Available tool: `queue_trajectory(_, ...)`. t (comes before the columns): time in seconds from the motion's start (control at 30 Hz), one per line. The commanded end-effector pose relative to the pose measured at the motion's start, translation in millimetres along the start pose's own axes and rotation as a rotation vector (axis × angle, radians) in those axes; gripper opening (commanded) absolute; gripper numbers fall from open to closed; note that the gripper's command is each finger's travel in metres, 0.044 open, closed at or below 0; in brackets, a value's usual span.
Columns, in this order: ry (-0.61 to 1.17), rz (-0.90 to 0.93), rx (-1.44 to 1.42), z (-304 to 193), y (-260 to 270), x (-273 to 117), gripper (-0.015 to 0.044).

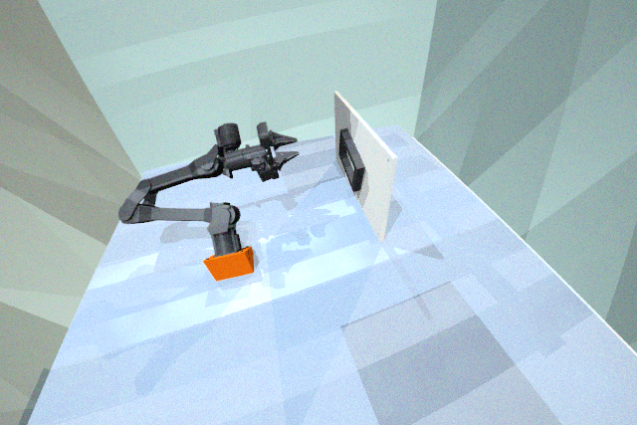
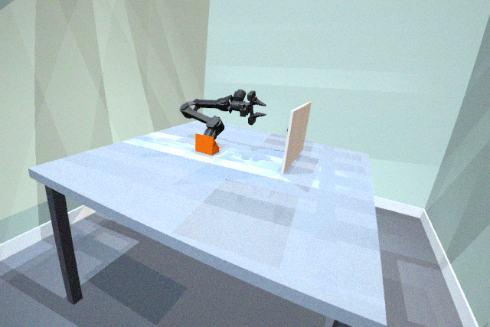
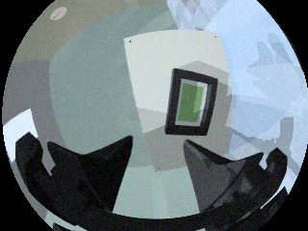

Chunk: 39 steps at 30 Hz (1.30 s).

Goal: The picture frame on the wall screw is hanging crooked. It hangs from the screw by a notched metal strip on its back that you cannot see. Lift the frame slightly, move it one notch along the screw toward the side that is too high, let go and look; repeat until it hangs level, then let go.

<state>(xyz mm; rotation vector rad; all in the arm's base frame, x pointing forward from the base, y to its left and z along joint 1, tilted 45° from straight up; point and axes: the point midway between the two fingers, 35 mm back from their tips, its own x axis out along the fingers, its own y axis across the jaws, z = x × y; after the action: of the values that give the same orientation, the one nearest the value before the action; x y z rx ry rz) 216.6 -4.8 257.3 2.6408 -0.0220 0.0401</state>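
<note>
Before the upright white panel (image 1: 377, 168) (image 2: 297, 137) (image 3: 159, 67), the gripper (image 1: 297, 147) (image 2: 266, 109) (image 3: 158, 141) stands partly open, holding nothing, well apart from the picture frame (image 1: 344, 155) (image 3: 171, 103), which hangs on the panel's near face. Confirm which side is high before you approach; then centre the 2 fingers on the frame, grip lightly, lift slightly and shift 1 notch only. Screw and strip are hidden. The exterior view mostly hides the frame; wrist-view distortion leaves the tilt direction unconfirmed.
</note>
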Motion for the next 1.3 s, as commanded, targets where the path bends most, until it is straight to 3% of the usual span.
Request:
queue_trajectory(0.0, -0.020, -0.015, 0.008, 10.7, -20.6, 24.2, 0.0260)
queue_trajectory(0.8, -0.018, -0.015, 0.010, 12.7, -37.1, 43.1, 0.0260)
queue_trajectory(1.27, -0.015, -0.014, 0.010, 14.8, -38.5, 120.4, 0.0260)
